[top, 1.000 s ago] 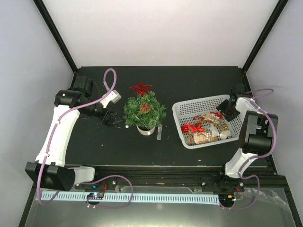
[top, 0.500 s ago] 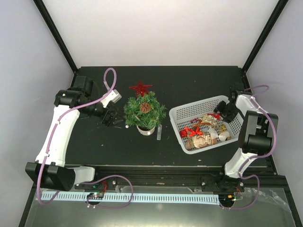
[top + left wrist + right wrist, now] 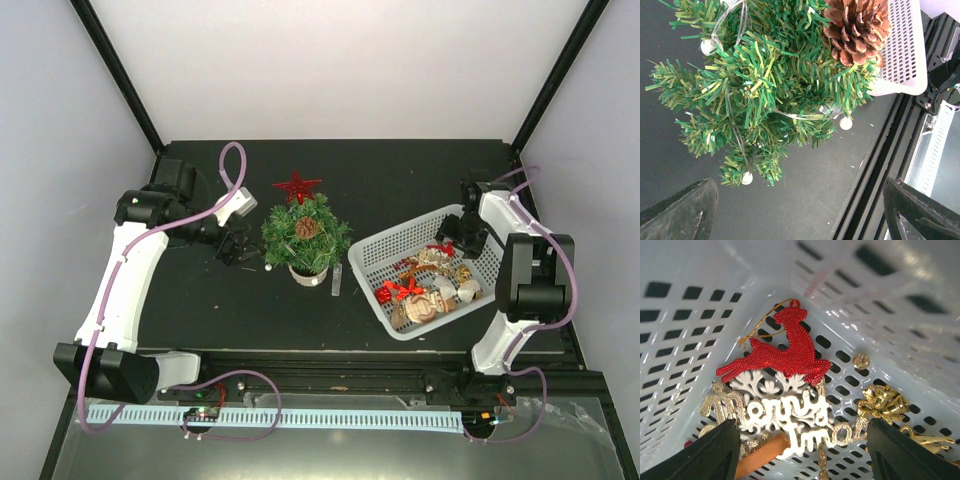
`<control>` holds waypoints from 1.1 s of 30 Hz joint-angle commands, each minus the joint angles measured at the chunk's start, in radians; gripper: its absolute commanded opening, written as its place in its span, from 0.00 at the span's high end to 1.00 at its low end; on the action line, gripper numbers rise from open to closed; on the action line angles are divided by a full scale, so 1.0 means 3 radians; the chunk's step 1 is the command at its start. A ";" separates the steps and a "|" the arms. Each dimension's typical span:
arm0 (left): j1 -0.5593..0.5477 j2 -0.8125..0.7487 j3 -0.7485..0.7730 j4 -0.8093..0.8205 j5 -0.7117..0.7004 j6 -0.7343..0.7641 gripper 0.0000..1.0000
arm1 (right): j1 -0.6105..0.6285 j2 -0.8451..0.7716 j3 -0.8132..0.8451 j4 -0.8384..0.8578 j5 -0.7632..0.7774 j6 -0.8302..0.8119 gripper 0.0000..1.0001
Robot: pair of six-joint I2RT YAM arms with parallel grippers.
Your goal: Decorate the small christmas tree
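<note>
The small christmas tree (image 3: 305, 234) stands mid-table on a whitish base, with a pine cone (image 3: 307, 227) in it and a red star (image 3: 297, 186) at its far side. It fills the left wrist view (image 3: 765, 85), pine cone (image 3: 857, 27) at top, white beads on a string. My left gripper (image 3: 236, 246) is open and empty just left of the tree. My right gripper (image 3: 449, 240) is open inside the white basket (image 3: 395, 237), above a red reindeer ornament (image 3: 777, 352), a white snowflake and gold "Merry Christmas" lettering (image 3: 790, 417).
The basket holds several more ornaments (image 3: 425, 290), including gold bells (image 3: 885, 402) and a brown stick. A small clear piece (image 3: 337, 282) lies right of the tree base. The table's front rail (image 3: 875, 165) runs near the tree.
The basket has turned and slid toward the tree and the front edge. My right gripper has moved left with it. The left arm has hardly moved.
</note>
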 commanded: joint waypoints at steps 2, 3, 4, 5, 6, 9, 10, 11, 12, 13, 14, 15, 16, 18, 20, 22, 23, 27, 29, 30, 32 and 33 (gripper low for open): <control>0.0022 -0.0003 0.0055 0.0064 0.0068 0.0089 0.10 | 0.0134 -0.0209 0.0080 -0.0160 0.0554 -0.0041 0.30; 0.0019 -0.0008 0.0056 0.0074 0.0076 0.0075 0.10 | 0.0140 -0.0265 0.0039 -0.0122 0.0586 -0.0028 0.30; 0.0023 -0.0007 0.0058 0.0082 0.0086 0.0059 0.10 | 0.0140 -0.0351 -0.0002 -0.0092 0.0602 -0.0017 0.30; 0.0021 -0.0009 0.0067 0.0086 0.0096 0.0053 0.10 | 0.0139 -0.0406 -0.0034 -0.0067 0.0615 -0.0011 0.30; 0.0018 -0.0010 0.0064 0.0084 0.0097 0.0049 0.10 | 0.0138 -0.0456 -0.0072 -0.0049 0.0606 -0.0007 0.30; 0.0021 -0.0019 0.0055 0.0079 0.0095 0.0050 0.10 | 0.0145 -0.0558 -0.0202 -0.0005 0.0446 -0.0008 0.30; 0.0022 -0.0020 0.0051 0.0075 0.0092 0.0046 0.10 | 0.0146 -0.0605 -0.0284 0.0047 0.0334 0.0000 0.30; 0.0021 -0.0021 0.0049 0.0067 0.0094 0.0054 0.10 | 0.0144 -0.0648 -0.0401 0.0132 0.0200 0.0011 0.30; 0.0018 -0.0018 0.0055 0.0059 0.0095 0.0052 0.10 | 0.0144 -0.0697 -0.0520 0.0241 0.0061 0.0027 0.29; 0.0019 -0.0020 0.0054 0.0054 0.0099 0.0051 0.10 | 0.0145 -0.0740 -0.0641 0.0361 -0.0072 0.0051 0.29; 0.0021 -0.0021 0.0056 0.0057 0.0099 0.0045 0.10 | 0.0152 -0.0777 -0.0758 0.0488 -0.0168 0.0075 0.28; 0.0020 -0.0021 0.0056 0.0055 0.0098 0.0041 0.10 | 0.0158 -0.0803 -0.0854 0.0593 -0.0215 0.0110 0.28; 0.0022 -0.0021 0.0065 0.0053 0.0108 0.0033 0.10 | 0.0158 -0.0811 -0.0942 0.0684 -0.0246 0.0133 0.27; 0.0019 -0.0020 0.0066 0.0058 0.0118 0.0019 0.10 | 0.0183 -0.0787 -0.1046 0.0788 -0.0229 0.0167 0.27; 0.0018 -0.0023 0.0065 0.0063 0.0124 0.0008 0.10 | 0.0217 -0.0755 -0.1101 0.0869 -0.0170 0.0184 0.26; 0.0021 -0.0026 0.0055 0.0068 0.0138 -0.0004 0.10 | 0.0242 -0.0720 -0.1106 0.0934 -0.0096 0.0214 0.26; 0.0020 -0.0026 0.0054 0.0071 0.0149 -0.0007 0.10 | 0.0247 -0.0698 -0.1104 0.0970 -0.0070 0.0232 0.26; 0.0020 -0.0026 0.0051 0.0086 0.0200 -0.0038 0.10 | 0.0253 -0.0534 -0.1066 0.1107 -0.0016 0.0300 0.26; 0.0022 -0.0031 0.0058 0.0089 0.0199 -0.0042 0.10 | 0.0258 -0.0442 -0.1032 0.1133 0.0030 0.0314 0.26; 0.0020 -0.0035 0.0064 0.0084 0.0195 -0.0042 0.10 | 0.0252 -0.0402 -0.1021 0.1151 0.0048 0.0310 0.26; 0.0021 -0.0041 0.0069 0.0074 0.0189 -0.0040 0.10 | 0.0258 -0.0326 -0.0987 0.1172 0.0081 0.0295 0.26; 0.0020 -0.0038 0.0069 0.0069 0.0185 -0.0037 0.10 | 0.0254 -0.0296 -0.0973 0.1180 0.0094 0.0285 0.26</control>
